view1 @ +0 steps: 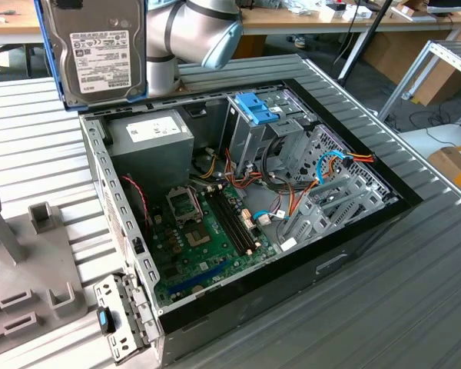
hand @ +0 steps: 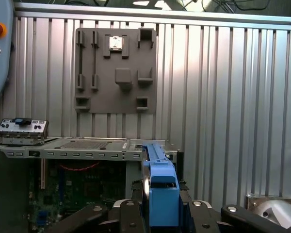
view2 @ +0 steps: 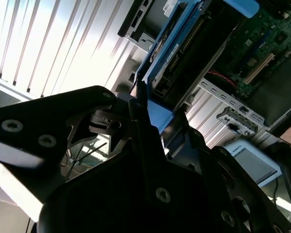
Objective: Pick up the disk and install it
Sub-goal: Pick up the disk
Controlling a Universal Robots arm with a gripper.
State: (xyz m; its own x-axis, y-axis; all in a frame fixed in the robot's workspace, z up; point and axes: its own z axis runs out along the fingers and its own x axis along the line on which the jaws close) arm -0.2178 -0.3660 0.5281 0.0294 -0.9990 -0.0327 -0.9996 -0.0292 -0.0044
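The disk [view1: 100, 50], a grey metal drive with a white label and a light-blue carrier rail, hangs upright above the far corner of the open computer case [view1: 403, 201], at the exterior view's left. Both wrist views show my gripper [hand: 162, 206] shut on it: the blue rail [hand: 157, 170] runs out from between the dark fingers [view2: 136, 114], and the disk's edge [view2: 177, 56] points down toward the case. The silver drive cage [view1: 250, 142] with its small blue tab [view1: 255, 108] stands inside the case, to the exterior view's right of the disk.
Inside the case are a grey power supply box [view1: 150, 134], the green motherboard [view1: 200, 238] and orange and blue cables [view1: 334, 165]. A grey fixture plate [view1: 15, 261] lies on the ribbed metal table on the exterior view's left. A hinged metal bracket is swung open at the case's near corner.
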